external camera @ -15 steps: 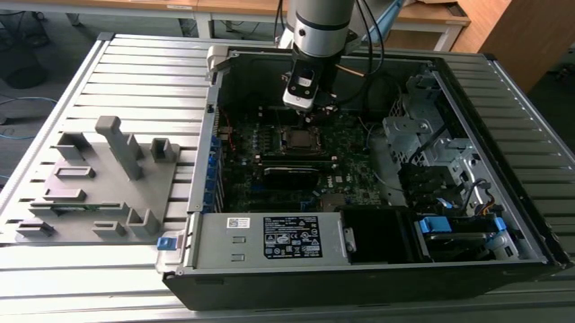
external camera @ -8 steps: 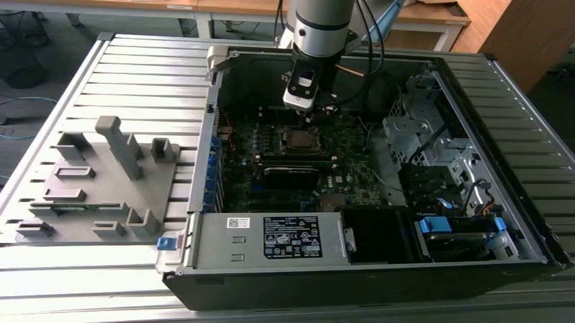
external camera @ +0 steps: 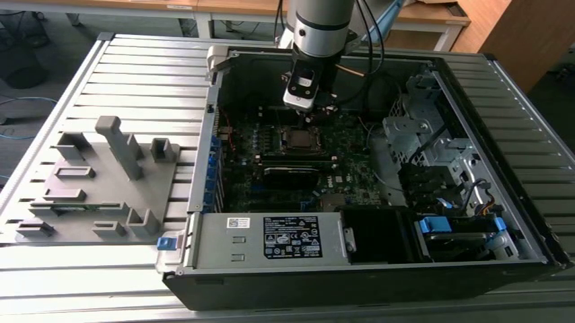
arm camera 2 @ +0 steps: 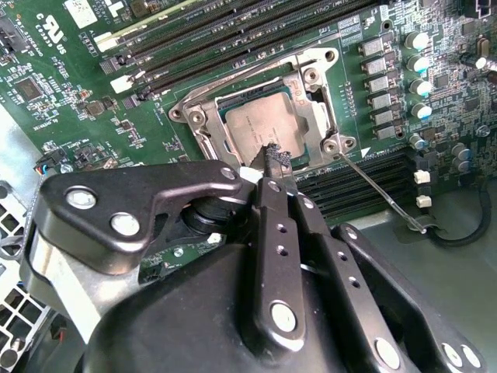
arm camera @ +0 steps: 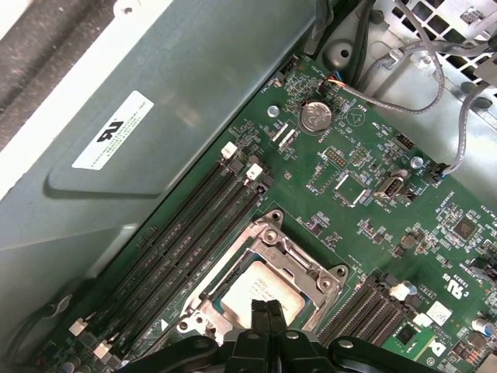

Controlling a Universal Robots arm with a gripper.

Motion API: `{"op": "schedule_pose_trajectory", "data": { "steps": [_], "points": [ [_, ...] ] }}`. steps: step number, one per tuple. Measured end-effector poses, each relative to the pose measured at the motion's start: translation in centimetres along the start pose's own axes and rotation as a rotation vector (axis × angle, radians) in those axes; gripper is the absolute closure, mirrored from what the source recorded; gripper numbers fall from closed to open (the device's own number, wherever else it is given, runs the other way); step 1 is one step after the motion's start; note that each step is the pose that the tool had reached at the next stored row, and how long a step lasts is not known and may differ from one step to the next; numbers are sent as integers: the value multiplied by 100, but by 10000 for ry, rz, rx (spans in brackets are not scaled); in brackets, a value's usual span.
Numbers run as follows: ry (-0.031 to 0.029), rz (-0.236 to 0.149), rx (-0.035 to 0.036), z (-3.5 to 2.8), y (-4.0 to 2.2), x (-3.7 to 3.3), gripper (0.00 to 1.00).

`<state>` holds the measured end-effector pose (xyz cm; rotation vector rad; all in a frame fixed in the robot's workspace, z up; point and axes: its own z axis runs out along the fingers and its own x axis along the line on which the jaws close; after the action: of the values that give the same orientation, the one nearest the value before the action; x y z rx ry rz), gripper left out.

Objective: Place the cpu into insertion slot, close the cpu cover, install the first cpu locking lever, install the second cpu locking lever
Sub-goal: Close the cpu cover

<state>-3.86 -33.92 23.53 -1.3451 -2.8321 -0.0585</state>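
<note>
the open computer case (external camera: 503,134) lies on the slatted bench (external camera: 144,74), toward the exterior view's right edge. a grey fixture block (external camera: 99,182) sits on the bench beside it, toward the exterior view's left edge. the arm (external camera: 319,27) reaches down into the case from its far edge.

gripper (arm camera 2: 275,158): positioned over the motherboard (arm camera 2: 70,78), directly above the socket area. in the first wrist view the two fingers (arm camera: 260,318) are pressed side by side with no gap between them, and nothing is clamped between them. the joined tips point at the edge of the cpu top. it cannot be determined whether they make contact.

cpu (arm camera 2: 256,128): seated flat inside the insertion slot (arm camera 2: 186,109), with its dull grey top facing up.

cpu cover (arm camera 2: 314,109): lies down around the cpu. the chip shows through its square cut-out.

lever (arm camera 2: 380,192): a thin wire rod runs out from one corner of the socket, away from the frame and across the neighbouring memory slots (arm camera 2: 365,183). its hooked end lies near the board edge. it cannot be determined whether it is raised off the board.

further long black memory slots (arm camera 2: 233,39) run along the opposite side of the socket
</note>
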Motion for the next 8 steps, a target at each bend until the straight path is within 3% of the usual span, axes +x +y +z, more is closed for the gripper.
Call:
{"op": "schedule_pose_trajectory", "data": {
  "steps": [8],
  "points": [
    [2,-36,0,0,0,0,89]
  ]
}}
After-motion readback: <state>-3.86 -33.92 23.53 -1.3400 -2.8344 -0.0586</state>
